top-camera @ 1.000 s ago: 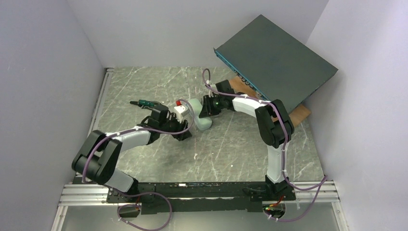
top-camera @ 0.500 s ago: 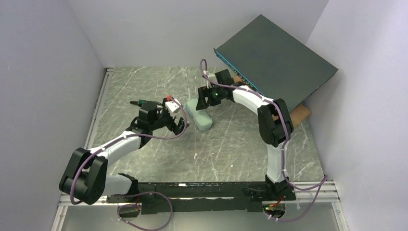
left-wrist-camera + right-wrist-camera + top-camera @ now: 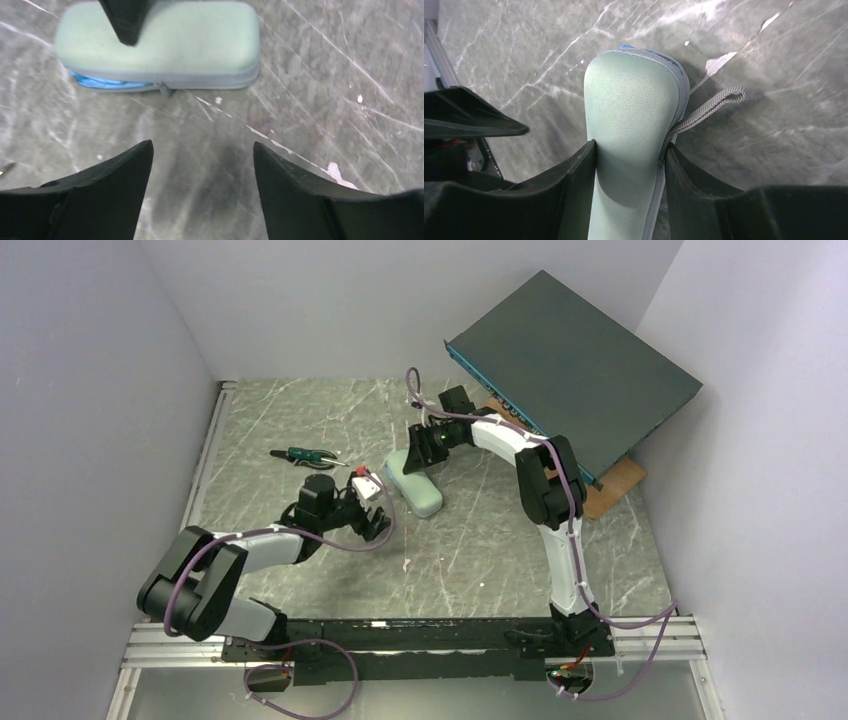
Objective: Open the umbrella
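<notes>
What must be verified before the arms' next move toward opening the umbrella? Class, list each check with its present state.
1. Grip: the right gripper clamps the pale grey-green oblong fabric case, fingers pressing both sides: ok.
2. Free hand: the left gripper is open and empty: ok.
3. Approach: the left gripper faces the case's long side: ok.
4. Access: the sky-blue umbrella fabric is out of the case: not ok, only a sliver shows at the seam.
5. Zip fully undone: cannot tell.

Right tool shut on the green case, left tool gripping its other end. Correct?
No. The left tool is open and holds nothing, short of the green case, as the left wrist view shows. The right tool is shut on it.
</notes>
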`<act>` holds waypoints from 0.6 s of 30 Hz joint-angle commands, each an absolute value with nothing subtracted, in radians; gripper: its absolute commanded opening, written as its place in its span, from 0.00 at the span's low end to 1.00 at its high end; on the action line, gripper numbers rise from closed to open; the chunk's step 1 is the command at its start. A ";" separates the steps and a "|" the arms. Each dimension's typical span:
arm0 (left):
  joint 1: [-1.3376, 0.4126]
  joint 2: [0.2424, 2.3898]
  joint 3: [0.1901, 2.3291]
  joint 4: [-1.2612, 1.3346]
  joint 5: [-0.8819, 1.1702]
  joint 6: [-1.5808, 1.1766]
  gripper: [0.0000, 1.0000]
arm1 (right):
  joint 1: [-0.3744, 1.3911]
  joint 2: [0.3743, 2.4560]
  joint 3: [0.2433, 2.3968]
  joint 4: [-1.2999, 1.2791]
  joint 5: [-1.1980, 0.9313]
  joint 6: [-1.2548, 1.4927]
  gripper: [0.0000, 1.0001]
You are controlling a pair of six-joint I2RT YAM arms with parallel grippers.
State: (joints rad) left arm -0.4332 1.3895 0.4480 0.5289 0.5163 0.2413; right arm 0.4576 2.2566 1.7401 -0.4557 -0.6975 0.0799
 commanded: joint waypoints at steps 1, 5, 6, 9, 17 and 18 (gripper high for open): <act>-0.486 1.423 0.397 0.716 0.466 0.231 0.74 | 0.455 2.194 1.630 -0.500 -0.738 0.078 0.43; -0.502 1.491 0.409 0.748 0.454 0.203 0.62 | 0.456 2.156 1.554 -0.466 -0.757 0.092 0.36; -0.504 1.508 0.406 0.781 0.449 0.202 0.61 | 0.455 2.151 1.541 -0.464 -0.761 0.092 0.35; -0.513 1.556 0.422 0.807 0.432 0.194 0.57 | 0.456 2.143 1.529 -0.471 -0.773 0.084 0.33; -0.534 1.703 0.524 0.868 0.432 0.198 0.51 | 0.455 2.138 1.510 -0.442 -0.762 0.113 0.27; -0.534 1.718 0.536 0.874 0.432 0.196 0.52 | 0.455 2.138 1.509 -0.438 -0.759 0.118 0.26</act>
